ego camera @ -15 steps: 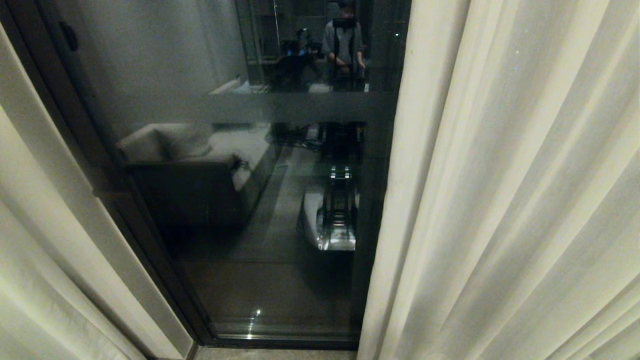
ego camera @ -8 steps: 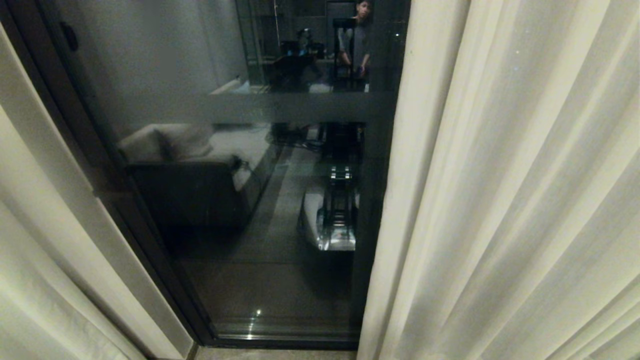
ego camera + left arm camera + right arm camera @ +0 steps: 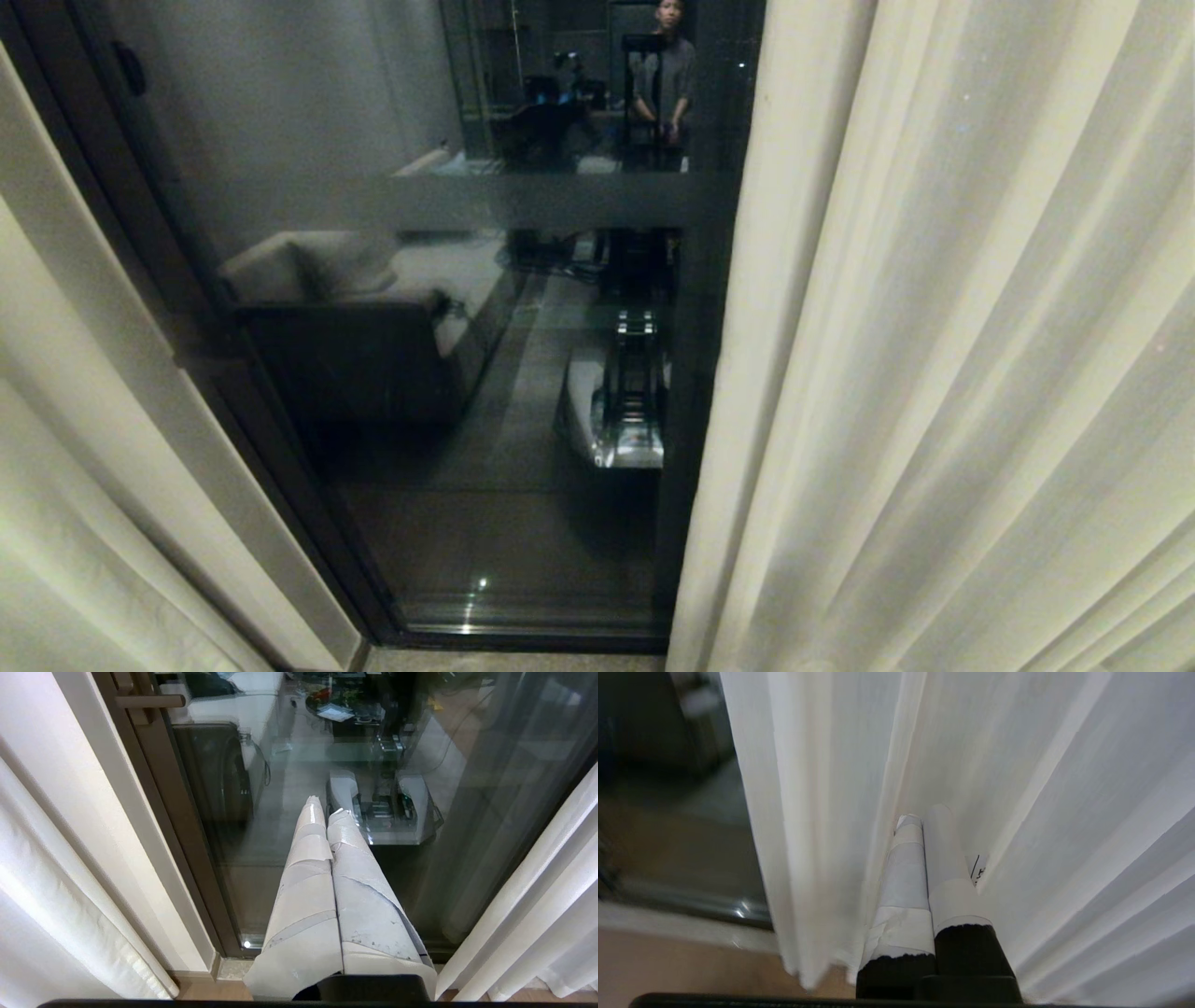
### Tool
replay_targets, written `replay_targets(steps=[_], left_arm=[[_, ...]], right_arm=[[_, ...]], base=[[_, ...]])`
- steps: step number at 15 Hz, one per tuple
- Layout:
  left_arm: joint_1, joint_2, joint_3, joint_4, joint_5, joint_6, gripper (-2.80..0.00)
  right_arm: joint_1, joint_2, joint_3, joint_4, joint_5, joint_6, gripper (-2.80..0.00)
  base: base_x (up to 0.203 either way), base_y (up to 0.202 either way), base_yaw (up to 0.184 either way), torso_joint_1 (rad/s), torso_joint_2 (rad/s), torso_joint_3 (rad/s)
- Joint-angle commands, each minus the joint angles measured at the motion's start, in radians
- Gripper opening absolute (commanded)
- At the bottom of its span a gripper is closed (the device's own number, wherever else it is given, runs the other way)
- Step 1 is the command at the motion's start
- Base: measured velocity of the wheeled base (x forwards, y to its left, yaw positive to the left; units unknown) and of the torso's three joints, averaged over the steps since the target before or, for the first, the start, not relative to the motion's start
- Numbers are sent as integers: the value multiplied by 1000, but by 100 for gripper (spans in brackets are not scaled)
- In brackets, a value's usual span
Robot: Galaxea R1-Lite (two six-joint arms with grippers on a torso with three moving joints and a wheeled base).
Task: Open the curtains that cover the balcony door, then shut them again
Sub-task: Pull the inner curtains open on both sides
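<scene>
the curtains (image 3: pixel 943 373) hang parted, one panel filling the right of the head view, the other at the lower left edge, with the door (image 3: pixel 485 373) bare in the middle. left gripper (image 3: pixel 324 812), fingers pressed together, points at the glass. right gripper (image 3: pixel 920 816), also together and empty, faces the right panel's folds.

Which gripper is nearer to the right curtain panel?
Right. The right gripper points into the folds of the right curtain panel; the left gripper faces the balcony door glass, apart from it.
</scene>
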Motion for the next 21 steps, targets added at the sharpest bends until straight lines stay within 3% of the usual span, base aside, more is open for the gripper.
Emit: replay_targets(steps=[1, 4, 7, 10, 15, 16, 21], left_arm=[[0, -1, 0, 0, 0, 0, -280], [0, -1, 2, 0, 0, 0, -280], [0, -1, 0, 0, 0, 0, -280], [0, -1, 0, 0, 0, 0, -280], [0, -1, 0, 0, 0, 0, -280], [0, -1, 0, 0, 0, 0, -280], [0, -1, 0, 0, 0, 0, -280]], right_arm=[[5, 131, 0, -47, 8, -21, -280], [37, 373, -16, -265, 76, -26, -280], [64, 607, -160, -414, 219, -23, -280], [77, 802, -362, -456, 354, -22, -280], [176, 1109, -687, -469, 408, -29, -280], [194, 1169, -753, -470, 409, -31, 0], [232, 1385, -1001, -468, 412, -26, 0]], base=[[0, 0, 0, 0, 0, 0], [0, 0, 0, 0, 0, 0], [0, 0, 0, 0, 0, 0], [0, 0, 0, 0, 0, 0], [0, 0, 0, 0, 0, 0], [0, 0, 0, 0, 0, 0], [0, 0, 0, 0, 0, 0]])
